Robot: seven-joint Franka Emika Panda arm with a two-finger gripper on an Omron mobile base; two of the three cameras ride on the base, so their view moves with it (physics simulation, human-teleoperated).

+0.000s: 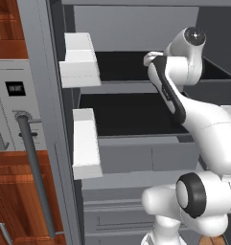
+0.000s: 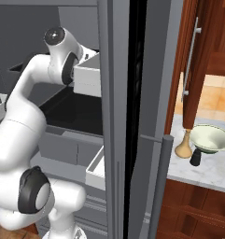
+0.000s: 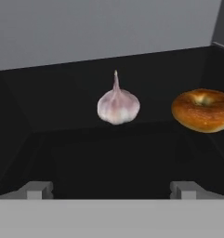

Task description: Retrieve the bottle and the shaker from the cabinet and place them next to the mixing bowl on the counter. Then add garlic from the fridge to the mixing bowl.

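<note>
The garlic (image 3: 118,106), a pale pinkish bulb with a thin stem, lies on a dark shelf inside the open fridge (image 1: 136,158). My gripper (image 3: 112,190) is open and empty, pointing at the garlic from a short distance back. Its two fingertips (image 3: 36,189) stand wide apart. In the right base view the arm reaches into the fridge past its open door (image 2: 118,116). On the counter (image 2: 212,172) to the right, the tan bottle (image 2: 184,145) and the black shaker (image 2: 196,158) stand just left of the mixing bowl (image 2: 211,137). The cabinet door (image 2: 200,70) hangs above them.
A brown bagel (image 3: 202,110) lies on the same shelf, to the right of the garlic. White door bins (image 1: 78,60) (image 1: 86,143) jut out from the fridge's left door. A thick grey bar handle (image 1: 35,177) runs down that door's front.
</note>
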